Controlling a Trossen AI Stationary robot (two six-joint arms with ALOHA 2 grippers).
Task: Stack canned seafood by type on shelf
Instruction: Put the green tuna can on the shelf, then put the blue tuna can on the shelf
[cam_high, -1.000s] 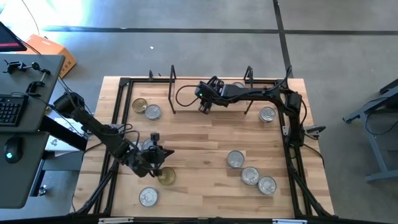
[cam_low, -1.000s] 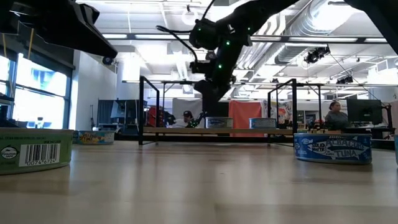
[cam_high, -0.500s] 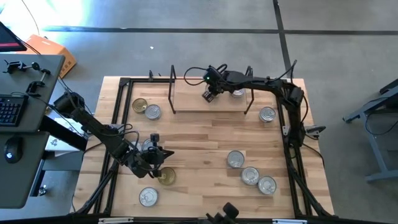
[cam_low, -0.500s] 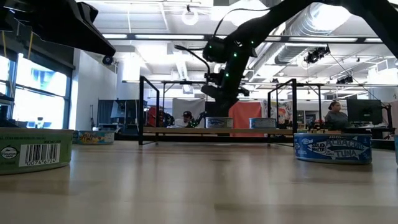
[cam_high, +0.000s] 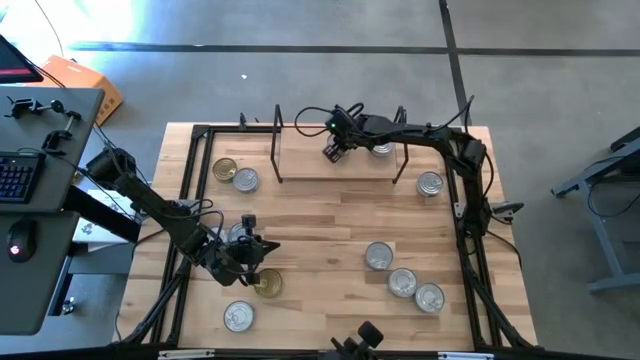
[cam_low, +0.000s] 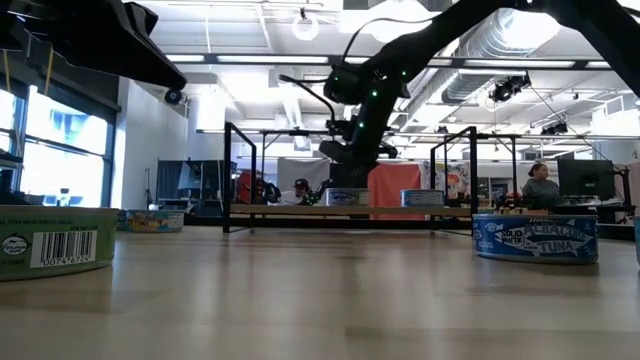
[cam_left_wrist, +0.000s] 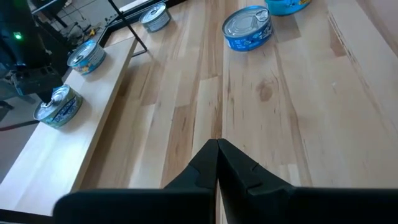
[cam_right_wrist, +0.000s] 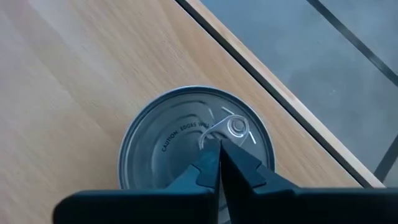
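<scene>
The shelf (cam_high: 310, 162) stands at the table's far middle. It bears a silver-lidded tin (cam_right_wrist: 196, 140) and a second tin (cam_high: 382, 149) toward the right. My right gripper (cam_high: 333, 152) hangs shut over the first tin, tips above its pull-tab; the low view shows that gripper (cam_low: 352, 158) right down at the tin's top. My left gripper (cam_high: 258, 266) hovers shut and empty (cam_left_wrist: 217, 144) near the table's front left, beside a gold-lidded tin (cam_high: 267, 285). More canned seafood rests flat on the table: a gold tin (cam_high: 226, 168), a silver tin (cam_high: 246, 181) and a tin (cam_high: 430, 183).
Three silver tins (cam_high: 402, 282) lie grouped at the near right, one (cam_high: 238, 316) at the near left. Black wire end frames (cam_high: 278, 150) rise at both shelf ends. A black frame (cam_high: 185, 190) borders the tabletop. Bare wood lies across the table's middle (cam_high: 330, 225).
My right gripper has gone toward the table's far edge, from the shelf's near edge to over the tin on it, rolling as it went, and its fingers have shut on nothing. The tins have kept their places.
</scene>
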